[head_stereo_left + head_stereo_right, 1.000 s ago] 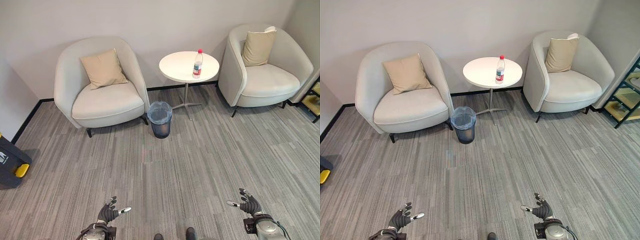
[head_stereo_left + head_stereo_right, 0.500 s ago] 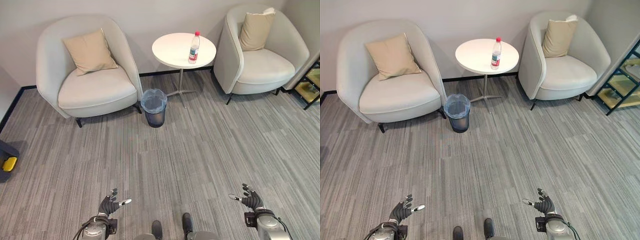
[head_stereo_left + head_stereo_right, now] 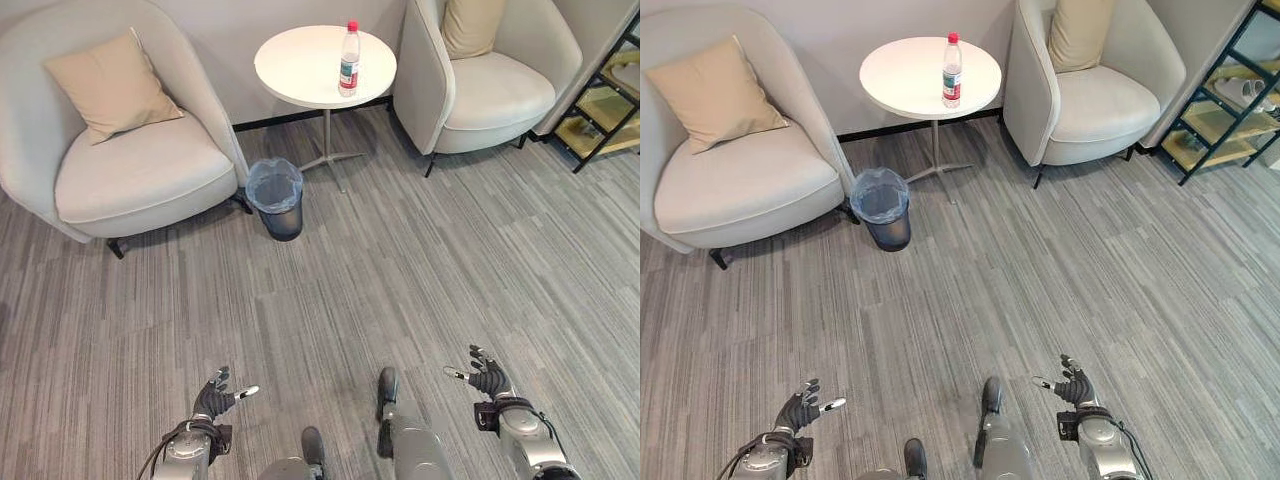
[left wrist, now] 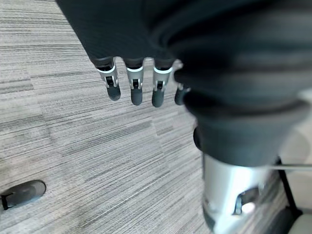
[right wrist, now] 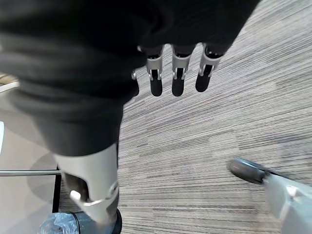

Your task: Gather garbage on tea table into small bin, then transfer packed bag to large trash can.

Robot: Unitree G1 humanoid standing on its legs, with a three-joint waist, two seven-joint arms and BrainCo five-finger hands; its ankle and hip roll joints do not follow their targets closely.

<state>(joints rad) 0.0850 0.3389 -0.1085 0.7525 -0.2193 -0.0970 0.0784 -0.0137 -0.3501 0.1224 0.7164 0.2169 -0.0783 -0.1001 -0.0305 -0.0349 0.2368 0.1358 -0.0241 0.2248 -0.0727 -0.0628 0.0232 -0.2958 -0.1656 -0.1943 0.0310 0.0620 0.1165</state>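
A clear plastic bottle point(image 3: 348, 60) with a red cap stands upright near the right edge of the round white tea table point(image 3: 300, 70). Beside the table's foot, on the floor, stands the small dark bin point(image 3: 276, 198) lined with a bluish bag. My left hand point(image 3: 215, 398) and right hand point(image 3: 487, 379) hang low over the carpet, far short of the bin. Both are open and hold nothing. In the left wrist view the fingers point(image 4: 134, 90) hang straight over the carpet. The right wrist view shows straight fingers point(image 5: 178, 80) too, and the bin's rim point(image 5: 63, 225).
A pale armchair point(image 3: 130, 180) with a beige cushion stands left of the table and a second one point(image 3: 490, 90) stands to its right. A black metal shelf point(image 3: 1230, 110) is at the far right. Grey striped carpet stretches from my hands to the bin.
The whole picture has shifted as the camera moved nearer to the table and chairs. Both hands stay open and low as before.
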